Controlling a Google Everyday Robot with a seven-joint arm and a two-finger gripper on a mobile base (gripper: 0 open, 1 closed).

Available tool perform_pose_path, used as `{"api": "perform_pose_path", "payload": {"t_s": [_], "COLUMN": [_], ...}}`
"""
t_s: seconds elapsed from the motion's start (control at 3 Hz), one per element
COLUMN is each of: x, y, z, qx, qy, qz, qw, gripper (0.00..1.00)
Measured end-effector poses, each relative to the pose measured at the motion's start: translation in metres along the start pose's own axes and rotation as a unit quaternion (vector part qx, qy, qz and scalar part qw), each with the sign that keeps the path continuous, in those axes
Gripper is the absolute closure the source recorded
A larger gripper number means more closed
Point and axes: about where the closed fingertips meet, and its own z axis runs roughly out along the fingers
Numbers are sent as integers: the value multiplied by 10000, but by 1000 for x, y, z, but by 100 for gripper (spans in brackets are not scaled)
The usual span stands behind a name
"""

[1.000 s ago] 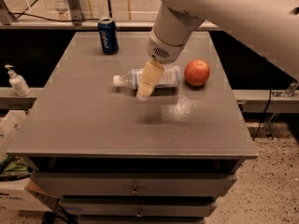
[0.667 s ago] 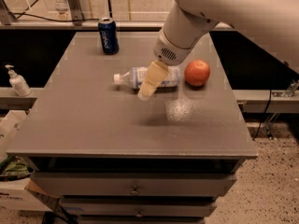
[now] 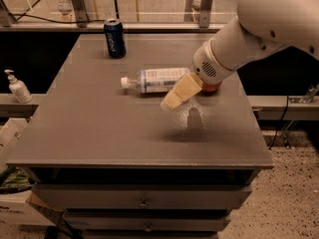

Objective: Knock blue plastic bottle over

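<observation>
Tabletop (image 3: 99, 138) runs open from its front edge to our gripper (image 3: 170, 101), which hangs over the middle; spread or pressed, we cannot tell. Just behind it, the blue plastic bottle (image 3: 157, 79) lies on its side, cap pointing left. A soda can (image 3: 114, 39) stands near the far edge.

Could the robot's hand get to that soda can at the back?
Probably yes: the gripper hovers over the table by the lying bottle and could pass above it; nothing else blocks the can.
</observation>
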Motion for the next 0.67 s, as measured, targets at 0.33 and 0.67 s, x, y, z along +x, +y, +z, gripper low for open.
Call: {"api": "perform_pose_path", "payload": {"t_s": [0.33,0.67], "x": [28,57], "y": [-8,-15], "z": [-18,-40], "qx": [75,242], "qy": [-436,-783], "qz": [490,930], "qw": [9978,9923], "gripper": [0,0]}}
